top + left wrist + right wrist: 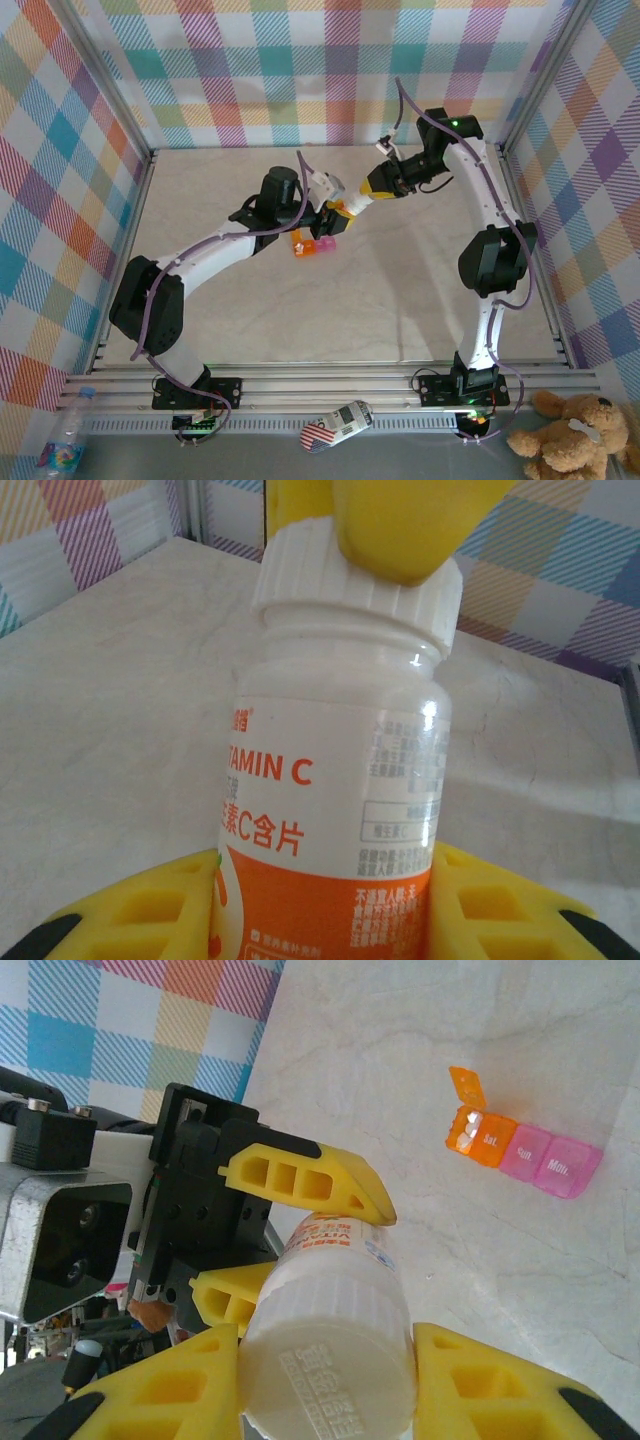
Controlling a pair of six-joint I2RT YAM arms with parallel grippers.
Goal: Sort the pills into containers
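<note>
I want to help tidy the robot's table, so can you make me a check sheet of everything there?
Surface: pale table, no spills seen.
Job's things: pill box strip lies on the table, orange box lid open, two pink boxes shut; no loose pills seen; vitamin bottle with white cap, held between both arms.
Clutter: water bottle, teddy bear and a small flag-patterned thing lie beyond the front rail.
Jaws: left jaws shut on the vitamin bottle's body; right jaws shut on its cap.
Cables: purple cables run along both arms.
Surroundings: checked cloth walls, metal frame.
</note>
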